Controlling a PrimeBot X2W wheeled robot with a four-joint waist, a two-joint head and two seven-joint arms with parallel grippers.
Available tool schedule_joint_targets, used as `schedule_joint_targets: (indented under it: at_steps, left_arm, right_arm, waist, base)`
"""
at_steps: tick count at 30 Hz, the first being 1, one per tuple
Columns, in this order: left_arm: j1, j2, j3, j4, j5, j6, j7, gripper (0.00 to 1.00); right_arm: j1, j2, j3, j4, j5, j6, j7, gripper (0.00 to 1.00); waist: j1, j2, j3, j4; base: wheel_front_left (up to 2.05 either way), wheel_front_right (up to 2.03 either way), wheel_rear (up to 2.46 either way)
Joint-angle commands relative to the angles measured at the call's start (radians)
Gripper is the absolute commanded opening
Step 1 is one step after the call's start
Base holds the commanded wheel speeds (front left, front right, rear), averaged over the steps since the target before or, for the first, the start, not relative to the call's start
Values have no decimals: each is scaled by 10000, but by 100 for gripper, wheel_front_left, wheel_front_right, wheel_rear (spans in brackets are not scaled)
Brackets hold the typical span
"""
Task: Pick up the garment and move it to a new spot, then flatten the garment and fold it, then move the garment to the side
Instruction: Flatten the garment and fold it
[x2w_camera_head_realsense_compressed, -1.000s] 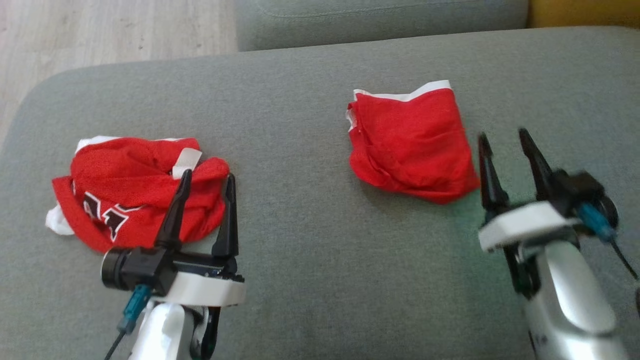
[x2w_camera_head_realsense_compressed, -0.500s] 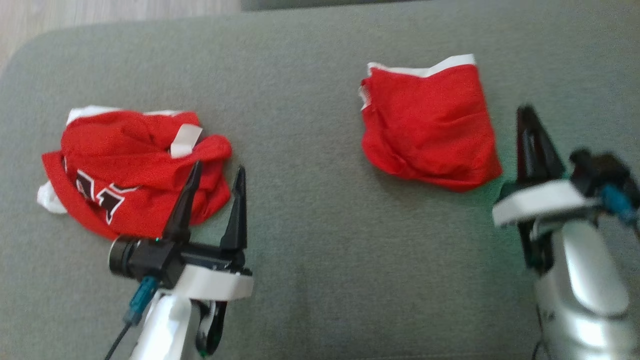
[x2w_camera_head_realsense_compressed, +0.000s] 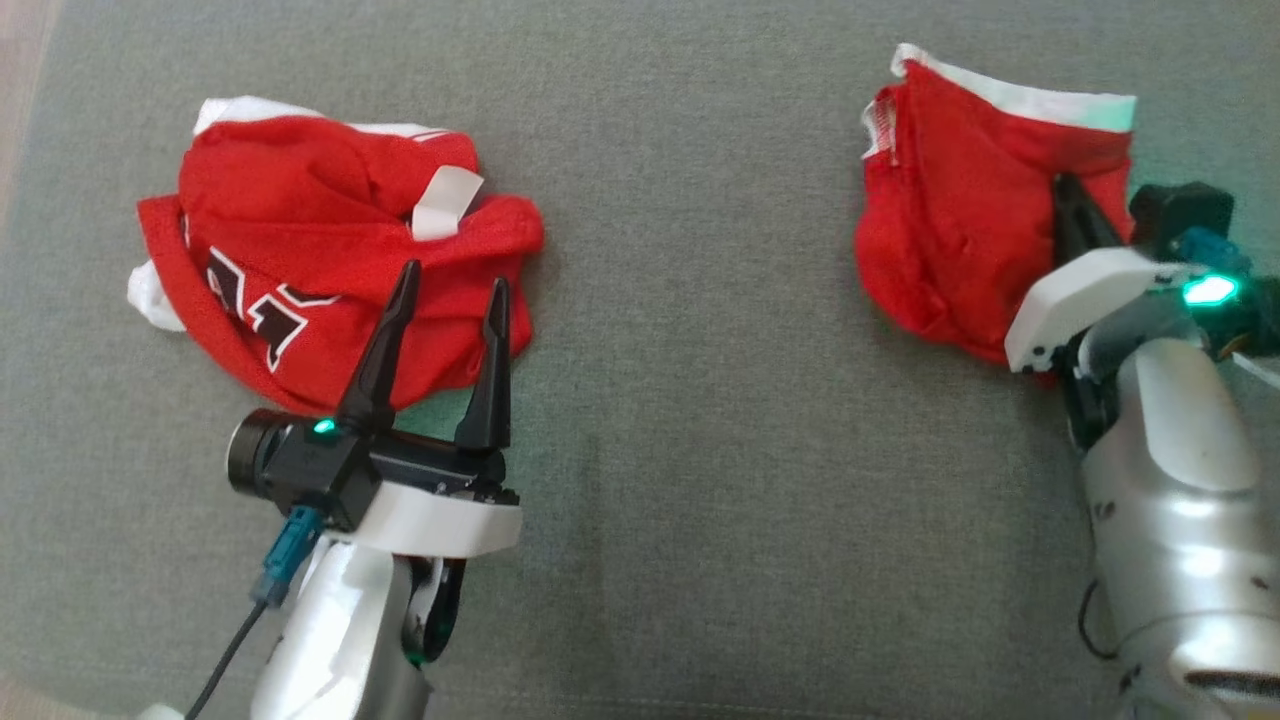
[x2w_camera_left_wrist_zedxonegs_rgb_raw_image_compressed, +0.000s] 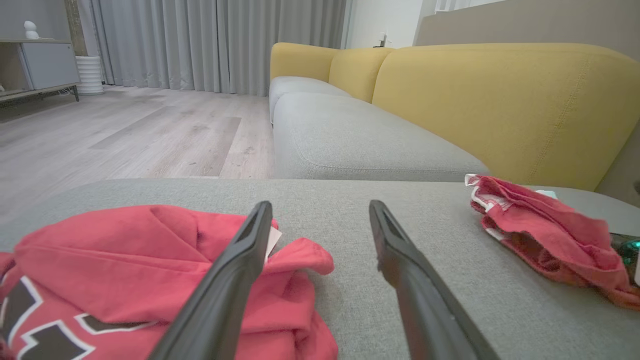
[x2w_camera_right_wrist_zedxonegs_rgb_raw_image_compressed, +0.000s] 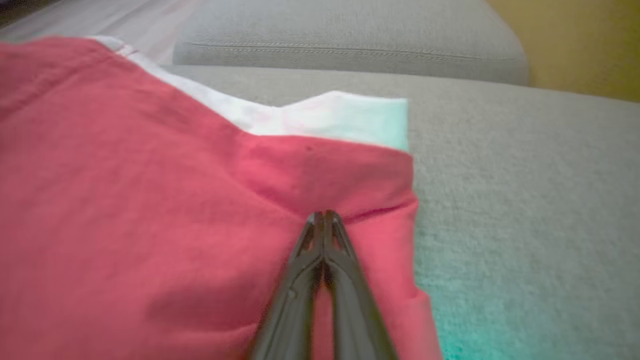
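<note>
A folded red garment (x2w_camera_head_realsense_compressed: 950, 230) with white trim lies at the right of the grey cushion (x2w_camera_head_realsense_compressed: 700, 420). My right gripper (x2w_camera_head_realsense_compressed: 1067, 185) is shut on its right part; in the right wrist view the closed tips (x2w_camera_right_wrist_zedxonegs_rgb_raw_image_compressed: 324, 215) pinch the red garment (x2w_camera_right_wrist_zedxonegs_rgb_raw_image_compressed: 150, 200) where creases run together. From the left wrist view this garment (x2w_camera_left_wrist_zedxonegs_rgb_raw_image_compressed: 540, 225) looks bunched and raised. A crumpled red jersey (x2w_camera_head_realsense_compressed: 320, 220) with black and white numerals lies at the left. My left gripper (x2w_camera_head_realsense_compressed: 455, 278) stands open just over the jersey's near right edge (x2w_camera_left_wrist_zedxonegs_rgb_raw_image_compressed: 125, 260), its jaws (x2w_camera_left_wrist_zedxonegs_rgb_raw_image_compressed: 319, 205) empty.
Behind the cushion run another grey seat (x2w_camera_left_wrist_zedxonegs_rgb_raw_image_compressed: 350, 140) and a yellow backrest (x2w_camera_left_wrist_zedxonegs_rgb_raw_image_compressed: 500, 100). Wooden floor (x2w_camera_left_wrist_zedxonegs_rgb_raw_image_compressed: 125, 135) lies past the cushion's left end, with curtains and a low cabinet farther off. Bare cushion separates the two red pieces.
The right gripper went from open beside the folded garment to shut on its right part, and the garment has bunched and shifted right. The head view has tilted down and closer. The left gripper stays open.
</note>
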Motion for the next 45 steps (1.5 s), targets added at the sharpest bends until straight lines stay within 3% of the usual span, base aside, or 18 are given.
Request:
schedule_joint_targets:
  at_steps: [1,5,13,16,22,27,32,38,42,43,44,45]
  left_arm:
    - [-385,56,219,-334,-29,54,-51,100]
    - [-421,56,226,-258,-8,66,-51,100]
    - [-313,56,326,-189,70,59,-51,100]
    - [-303,56,280,-191,68,57,-51,100]
    - [-236,56,238,-196,16,87,-51,100]
    - [-117,56,434,-178,82,123,-51,100]
    - [79,56,627,-199,170,118,-51,100]
    - [423,56,846,-203,262,116,-51,100]
    - [609,56,912,-191,263,124,-51,100]
    - [670,56,923,-178,262,120,-51,100]
    - [729,56,935,-160,263,116,-51,100]
    - [787,56,945,-133,260,108,-51,100]
  right_arm:
    - [-369,37,19,63,-265,-9,-15,0]
    - [-814,37,274,797,92,-9,-984,0]
    - [-957,37,3141,773,2466,-9,-1964,0]
    - [-798,37,4088,888,2831,-9,-1909,0]
    - [-718,37,5484,2067,3384,-9,-265,0]
    - [-791,37,5399,1926,3653,-9,-1202,0]
    - [-521,37,4683,1310,3821,-9,-1937,0]
    - [1081,37,3112,-1459,3562,-9,-2012,0]
    - [2121,37,2758,-2496,3526,-9,-2014,0]
    - [2449,37,2669,-2763,3527,-9,-2014,23]
    - [2760,37,2583,-3036,3540,-9,-2014,85]
    - [3065,37,2540,-3285,3550,-9,-2014,100]
  waist:
    - [-3,0,111,89]
    - [-3,0,25,50]
    - [-3,0,-319,-138]
    - [-3,0,-364,-119]
    - [-3,0,-523,47]
    - [-3,0,-793,-139]
    - [-3,0,-1243,-584]
    - [-3,0,-1847,-1185]
    - [-3,0,-2053,-1376]
    - [-3,0,-2110,-1426]
    - [-3,0,-2166,-1467]
    - [-3,0,-2217,-1499]
  base:
    - [0,0,0]
    - [0,0,0]
    - [0,0,0]
    - [0,0,0]
    - [0,0,0]
    - [0,0,0]
    - [0,0,0]
    - [0,0,0]
    - [0,0,0]
    - [0,0,0]
    - [0,0,0]
    - [0,0,0]
